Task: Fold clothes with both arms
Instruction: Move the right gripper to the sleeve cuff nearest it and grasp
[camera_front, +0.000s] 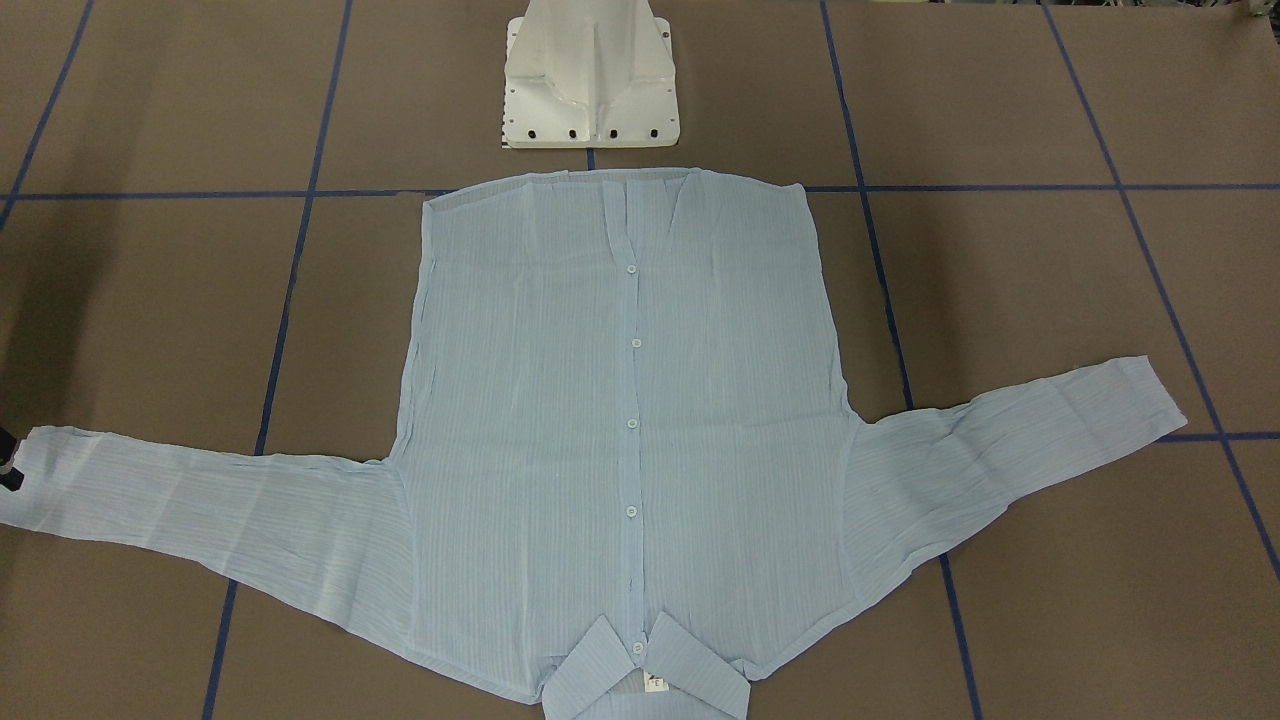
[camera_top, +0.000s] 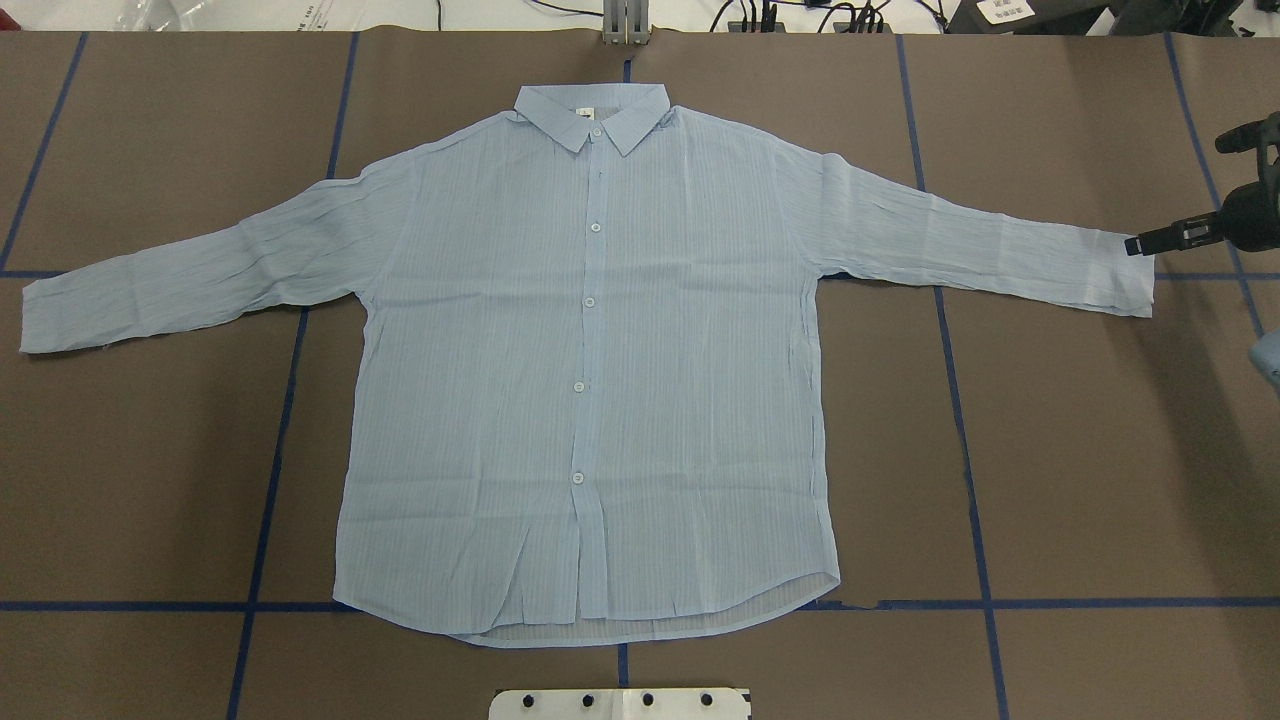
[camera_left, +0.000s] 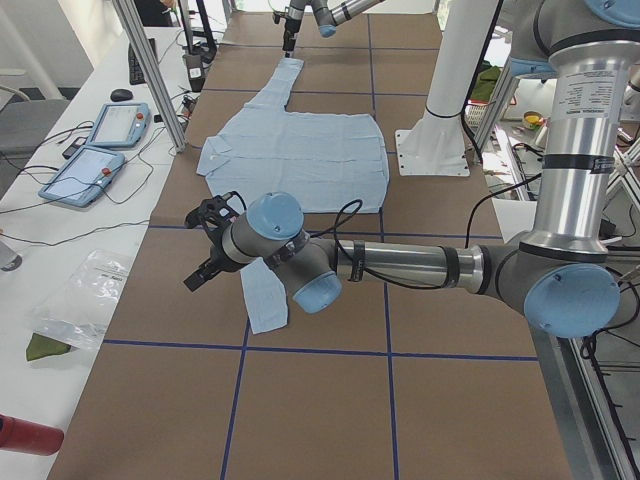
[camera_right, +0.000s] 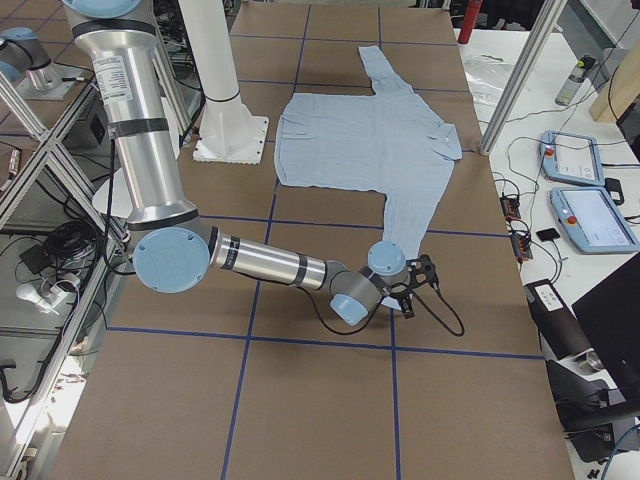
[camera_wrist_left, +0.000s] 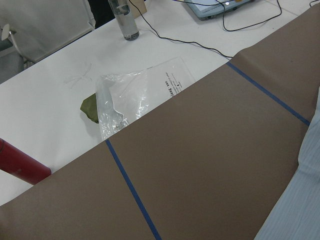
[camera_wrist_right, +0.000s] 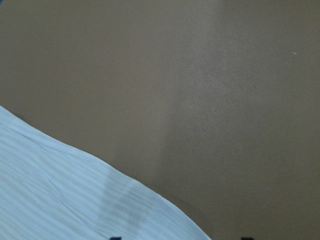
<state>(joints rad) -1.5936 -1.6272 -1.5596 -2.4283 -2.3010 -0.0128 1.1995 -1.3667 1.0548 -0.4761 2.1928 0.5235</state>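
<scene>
The clothes are one light-blue striped shirt (camera_top: 590, 370), lying flat, buttoned and face up, with its collar (camera_top: 590, 110) away from the robot's base and both sleeves spread out. My right gripper (camera_top: 1140, 245) sits low at the right sleeve's cuff (camera_top: 1120, 280). The right wrist view shows its two fingertips (camera_wrist_right: 115, 238) apart at the bottom edge, open, with the cuff's edge under them. My left gripper (camera_left: 200, 272) hovers just past the left cuff (camera_left: 262, 310). It shows only in the exterior left view, so I cannot tell if it is open or shut.
The white pedestal base (camera_front: 590, 80) stands at the shirt's hem side. Blue tape lines cross the brown table (camera_top: 1080, 480). Beyond the left cuff a white side table holds a plastic bag (camera_wrist_left: 125, 100), a red cylinder (camera_wrist_left: 20, 167), a bottle (camera_wrist_left: 122, 20) and tablets (camera_left: 95, 150).
</scene>
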